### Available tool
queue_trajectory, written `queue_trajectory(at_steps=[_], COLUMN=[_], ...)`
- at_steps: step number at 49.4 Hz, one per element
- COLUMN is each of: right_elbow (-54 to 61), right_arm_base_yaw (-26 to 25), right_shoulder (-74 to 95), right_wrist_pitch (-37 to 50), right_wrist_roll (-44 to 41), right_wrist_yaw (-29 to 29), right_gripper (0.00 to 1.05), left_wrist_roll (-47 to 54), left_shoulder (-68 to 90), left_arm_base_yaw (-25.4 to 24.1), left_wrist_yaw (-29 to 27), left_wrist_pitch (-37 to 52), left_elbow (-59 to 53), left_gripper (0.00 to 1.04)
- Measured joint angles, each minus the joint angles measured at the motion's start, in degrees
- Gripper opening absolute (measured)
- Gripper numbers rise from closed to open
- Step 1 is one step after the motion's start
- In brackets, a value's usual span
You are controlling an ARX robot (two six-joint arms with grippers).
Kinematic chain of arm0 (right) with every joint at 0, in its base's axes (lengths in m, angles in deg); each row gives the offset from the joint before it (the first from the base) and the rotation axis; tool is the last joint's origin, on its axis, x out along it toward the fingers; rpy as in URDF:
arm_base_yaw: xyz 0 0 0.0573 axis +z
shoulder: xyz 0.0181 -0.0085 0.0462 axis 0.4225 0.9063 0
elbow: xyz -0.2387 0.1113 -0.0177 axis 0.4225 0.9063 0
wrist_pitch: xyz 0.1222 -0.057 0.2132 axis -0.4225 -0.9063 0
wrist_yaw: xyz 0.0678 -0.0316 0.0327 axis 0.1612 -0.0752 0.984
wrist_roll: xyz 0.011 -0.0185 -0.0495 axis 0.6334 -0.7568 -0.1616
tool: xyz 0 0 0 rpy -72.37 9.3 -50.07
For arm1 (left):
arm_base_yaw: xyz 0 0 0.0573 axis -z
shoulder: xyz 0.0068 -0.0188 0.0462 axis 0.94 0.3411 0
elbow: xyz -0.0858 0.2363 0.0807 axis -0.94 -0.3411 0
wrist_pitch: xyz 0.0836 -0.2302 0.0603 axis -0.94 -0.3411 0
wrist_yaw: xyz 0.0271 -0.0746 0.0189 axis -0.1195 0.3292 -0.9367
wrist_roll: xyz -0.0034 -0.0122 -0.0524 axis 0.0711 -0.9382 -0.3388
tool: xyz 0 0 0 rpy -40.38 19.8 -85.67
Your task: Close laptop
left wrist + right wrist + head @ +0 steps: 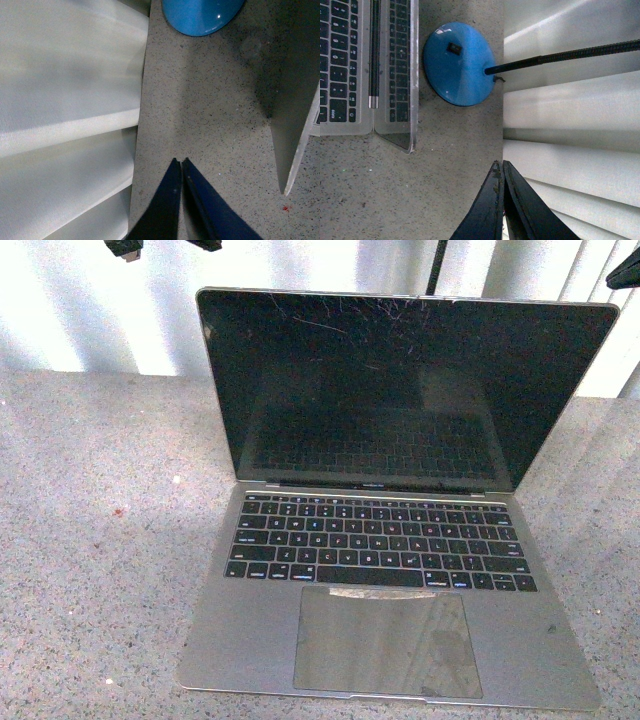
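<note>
We hold our left gripper (180,161) and right gripper (500,163) pinched fully closed, gripping nothing. The laptop (400,540) sits open on the speckled table (90,540), near both grippers yet touching neither.

office-like desk setup: speckled grey tabletop (90,540), white pleated curtain (90,310) behind, blue-based gooseneck lamp (457,62)
</note>
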Motion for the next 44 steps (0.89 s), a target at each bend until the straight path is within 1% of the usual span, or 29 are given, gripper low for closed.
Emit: queue_trajectory(at_steps=[22, 44], right_elbow=[-2.4, -2.4], right_arm_base_yaw=[0.6, 2.0], right_shoulder=[2.3, 2.8], right_wrist_pitch=[-2.0, -5.2], right_wrist_roll=[4.7, 5.7], right_wrist_yaw=[1.2, 1.3], right_gripper=[0.03, 0.03], left_wrist_roll=[0.0, 0.5], left_shoulder=[1.4, 1.4], left_arm_base_yaw=[0.4, 1.6], left_wrist_yaw=[0.6, 1.2], left_wrist_pitch=[-2.2, -1.4], left_elbow=[0.0, -3.1], left_gripper=[0.04, 0.04])
